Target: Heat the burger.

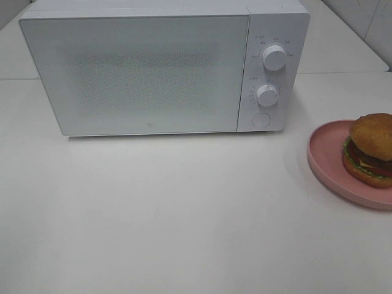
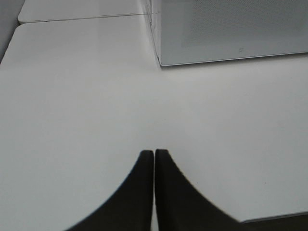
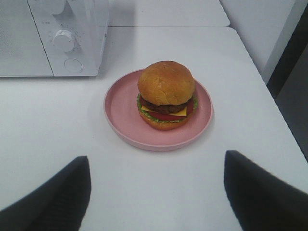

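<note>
Right now my left tool (image 2: 154, 159) sits high over bare white surface (image 1: 184, 214), its two dark fingers pressed together with only a hairline seam between them and nothing caught in it. My right tool (image 3: 156, 187) is spread wide, one dark finger (image 3: 57, 192) at each side of its wrist view, gripping nothing, with open surface showing between them.

Just past those spread fingers I see the burger (image 3: 166, 94), sitting upright on a round pink plate (image 3: 120, 108) with a shallow raised rim. It rests a little off the plate's middle, toward the side away from the microwave. The top bun is domed, golden-brown and slightly mottled. Under it I can make out a dark patty, a yellow cheese corner hanging over a red tomato slice, a frill of green lettuce, then the paler bottom bun. From the high camera the plate lies at the right edge of the surface, partly cut off by the frame.

Farther back stands a white microwave (image 1: 135, 73), its door closed and finely dotted. Its control panel, on the side nearest the plate, carries an upper knob (image 1: 274, 57), a lower knob (image 1: 267, 95) and a round button (image 1: 260, 120). Plate and microwave are near each other but apart.
</note>
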Controlling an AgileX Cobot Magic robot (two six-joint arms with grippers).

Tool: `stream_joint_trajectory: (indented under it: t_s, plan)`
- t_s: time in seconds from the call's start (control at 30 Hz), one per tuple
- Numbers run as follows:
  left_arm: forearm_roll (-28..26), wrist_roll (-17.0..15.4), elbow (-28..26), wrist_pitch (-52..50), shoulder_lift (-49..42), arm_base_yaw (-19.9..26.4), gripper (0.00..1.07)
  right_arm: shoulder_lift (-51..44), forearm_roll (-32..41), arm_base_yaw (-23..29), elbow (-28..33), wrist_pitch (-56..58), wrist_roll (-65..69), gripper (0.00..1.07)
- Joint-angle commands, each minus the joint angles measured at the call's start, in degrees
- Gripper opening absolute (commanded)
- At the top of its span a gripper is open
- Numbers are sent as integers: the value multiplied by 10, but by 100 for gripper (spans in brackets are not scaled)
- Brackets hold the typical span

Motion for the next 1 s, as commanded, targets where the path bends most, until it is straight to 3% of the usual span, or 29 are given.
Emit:
stream_joint_trajectory:
  t_s: [0.03, 0.2, 1.0]
  plan:
    - [-2, 0, 2, -5, -6, 16, 0, -17, -3, -4, 1, -5, -3, 70]
    - [-1, 0, 2, -5, -50, 13, 0, -17, -3, -4, 1, -5, -3, 70]
    - [-1, 0, 2, -6, -46, 13, 0, -17, -3, -4, 1, -5, -3, 70]
